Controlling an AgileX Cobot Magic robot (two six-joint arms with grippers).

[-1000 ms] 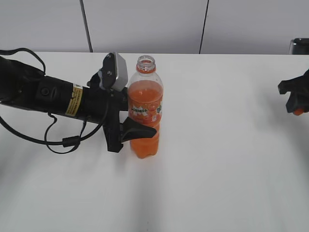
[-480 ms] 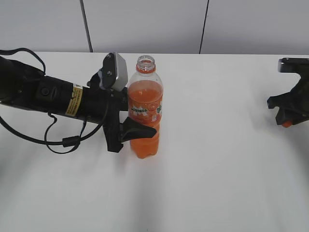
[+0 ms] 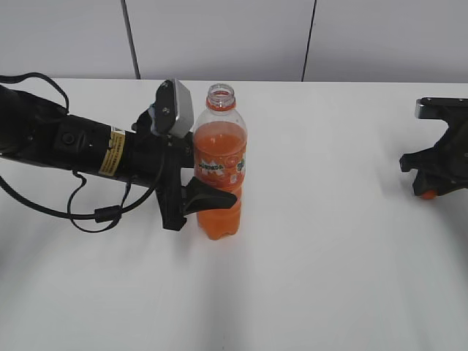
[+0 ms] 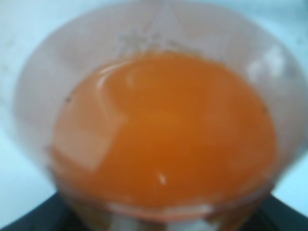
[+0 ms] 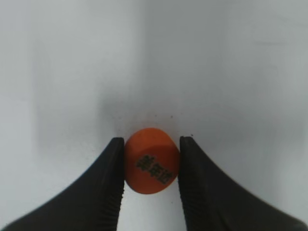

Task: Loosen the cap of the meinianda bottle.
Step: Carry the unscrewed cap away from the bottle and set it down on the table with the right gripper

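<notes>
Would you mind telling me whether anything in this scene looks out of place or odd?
Only one thing: the meinianda bottle stands upright and uncapped in the left gripper, its neck open. Its cap is far off at the table's right edge, pinched in the right gripper. I see no spill and no damage.

Dark printed characters (too blurred to read) are showing on the small round orange plastic cap [image 5: 152, 167]; the slim clear orange-drink bottle's [image 3: 219, 164] label is bearing an illegible logo.

The left arm [image 3: 66, 142] is a thick matte-black tube with a yellow warning label [image 3: 112, 152]. Beside that label sit a grey camera block [image 3: 174, 108] and looping black cables [image 3: 88, 208]. The right gripper [image 5: 150, 168] has curved black fingers [image 5: 103, 192].
</notes>
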